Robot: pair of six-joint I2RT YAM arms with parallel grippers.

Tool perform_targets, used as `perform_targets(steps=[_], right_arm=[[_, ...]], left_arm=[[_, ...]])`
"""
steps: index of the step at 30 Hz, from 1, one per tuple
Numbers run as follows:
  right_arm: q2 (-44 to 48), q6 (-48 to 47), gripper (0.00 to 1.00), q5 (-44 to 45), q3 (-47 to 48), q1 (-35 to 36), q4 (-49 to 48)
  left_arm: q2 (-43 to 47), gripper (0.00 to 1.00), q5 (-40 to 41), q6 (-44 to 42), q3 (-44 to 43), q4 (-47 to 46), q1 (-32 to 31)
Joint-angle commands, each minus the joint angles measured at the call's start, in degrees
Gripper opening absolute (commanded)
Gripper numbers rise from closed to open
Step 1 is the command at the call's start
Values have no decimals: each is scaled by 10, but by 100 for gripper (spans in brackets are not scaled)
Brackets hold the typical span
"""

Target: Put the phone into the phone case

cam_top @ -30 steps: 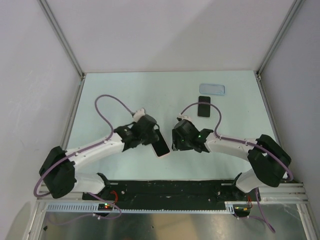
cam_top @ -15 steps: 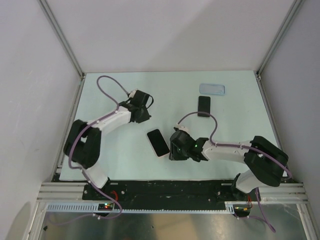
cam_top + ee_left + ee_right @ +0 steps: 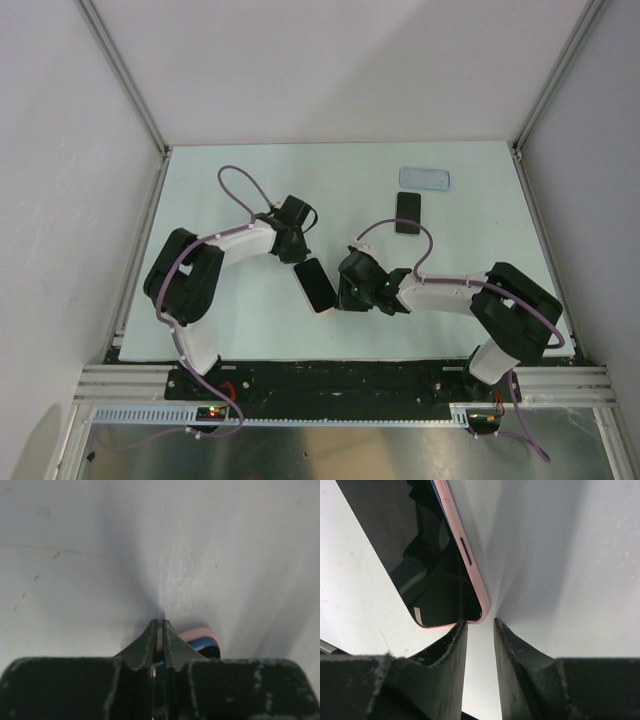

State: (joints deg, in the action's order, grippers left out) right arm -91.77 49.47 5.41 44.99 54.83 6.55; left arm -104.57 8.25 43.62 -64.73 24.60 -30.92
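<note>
I find the phone (image 3: 407, 212) lying in the middle of the table between the two grippers. It is blue-edged, with rounded corners and a dark glossy face. The phone case (image 3: 425, 178), a pink shell, lies around it. Both arms are working on these items.

Both arms are at the phone in its pink case. The left gripper (image 3: 298, 258) is at its far end and the right gripper (image 3: 345, 292) at its right side.

All three views show the phone and case. The wrist views add finger detail:

- **Left wrist:** the fingers are drawn almost together, leaving a thin slit. A pink and blue corner of the cased phone shows just behind them. I cannot tell whether they pinch it.
- **Right wrist:** the fingers stand slightly apart with nothing in the gap. The cased phone's rounded pink corner sits just beside one fingertip (image 3: 455, 635), and its side button and dark reflective face are plainly visible.
</note>
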Motion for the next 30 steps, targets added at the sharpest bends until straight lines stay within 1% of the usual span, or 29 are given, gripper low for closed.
perform_targets(steps=[1, 7, 11, 14, 17, 20, 23, 24, 27, 30], right_arm=[[-21, -23, 32, 18, 17, -25, 11], [-20, -44, 32, 21, 27, -49, 24], [-16, -54, 32, 28, 27, -58, 31], [-12, -63, 32, 36, 27, -61, 40], [3, -78, 33, 50, 27, -58, 61], [41, -108, 34, 69, 27, -52, 77], [80, -164, 36, 55, 30, -45, 62], [88, -185, 38, 48, 36, -39, 54], [76, -231, 43, 45, 69, -11, 51], [35, -269, 44, 45, 122, 16, 57]], left_arm=[[39, 12, 5, 40, 41, 2, -19], [110, 11, 23, 107, 123, -11, -40], [166, 11, 32, 141, 172, -13, -64], [205, 12, 38, 159, 205, -14, -84], [239, 12, 45, 164, 234, -14, -88], [276, 14, 54, 151, 250, -13, -82], [312, 19, 58, 133, 255, -6, -67], [323, 20, 59, 129, 258, -4, -62], [351, 23, 49, 120, 265, -3, -34], [370, 24, 31, 112, 269, -2, -7]])
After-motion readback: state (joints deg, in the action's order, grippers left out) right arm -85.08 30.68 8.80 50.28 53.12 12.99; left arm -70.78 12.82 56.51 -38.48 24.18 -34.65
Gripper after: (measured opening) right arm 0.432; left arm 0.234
